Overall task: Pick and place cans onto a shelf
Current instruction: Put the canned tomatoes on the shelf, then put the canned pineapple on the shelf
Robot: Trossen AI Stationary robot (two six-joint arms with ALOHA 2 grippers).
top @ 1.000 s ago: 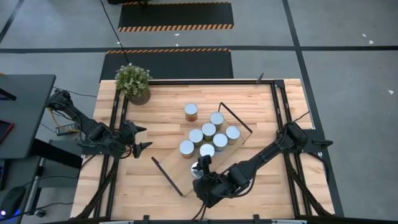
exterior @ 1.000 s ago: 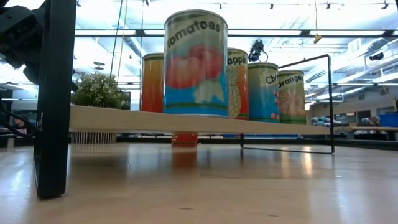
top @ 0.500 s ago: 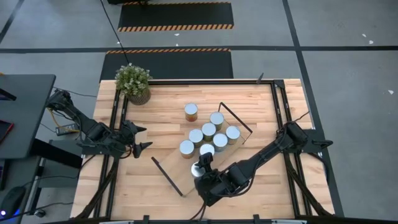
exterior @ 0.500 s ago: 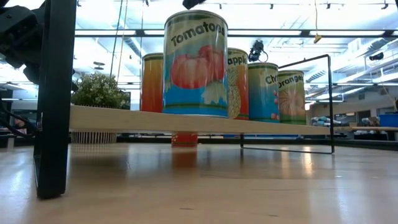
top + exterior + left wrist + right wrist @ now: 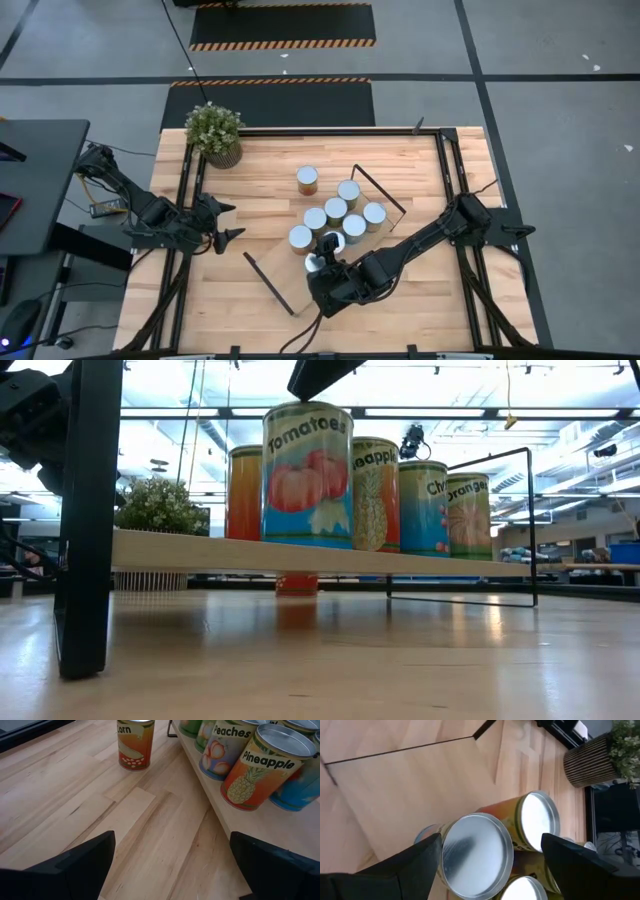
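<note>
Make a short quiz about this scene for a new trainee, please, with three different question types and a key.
1. True or false: the left claw is open and holds nothing.
2. Which can stands on the tabletop, off the shelf? A. Corn can B. Pineapple can C. Peaches can
3. Fill in: the ___ claw is open just above the Tomatoes can.
Key: 1 true; 2 A; 3 right claw.
</note>
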